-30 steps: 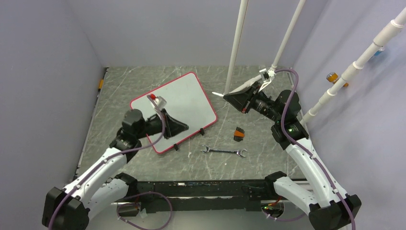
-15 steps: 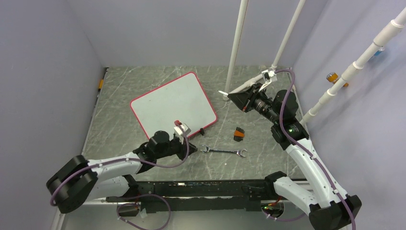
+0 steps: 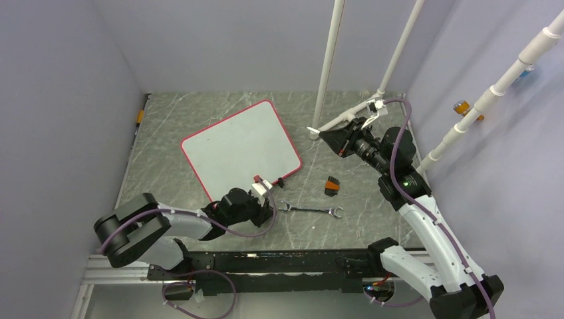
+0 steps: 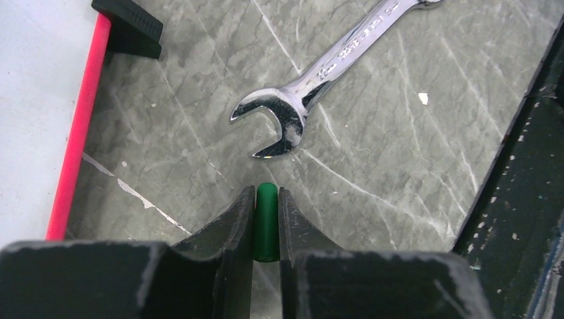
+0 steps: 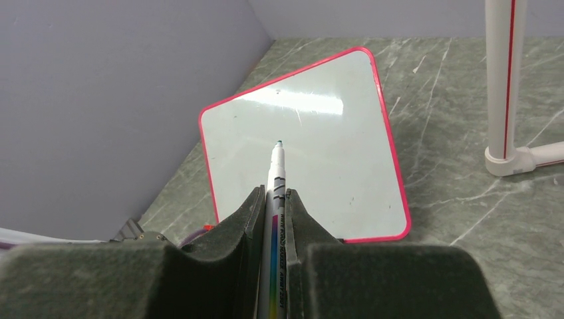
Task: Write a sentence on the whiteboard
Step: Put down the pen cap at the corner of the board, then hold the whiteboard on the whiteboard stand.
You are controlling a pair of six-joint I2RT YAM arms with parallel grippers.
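Fingers on both arms are closed: the right fingers and the left fingers each grip a small load above the grey tabletop. Flat and askew on it, left of centre, the whiteboard shows a glossy face bare of writing. It looks light, stiff and slick. Lying loose, it would likely skid under pen pressure, so its red frame by a black clip seems the place to pin it. A wrench lies near its near edge, apart from it. The marker, clamped mid-barrel in the right fingers, hangs in the air to the board's right, bare tip aimed at it. Thin and smooth, it may pivot when pressed. The green cap sits pinched between the left fingers, just short of the wrench's open end.
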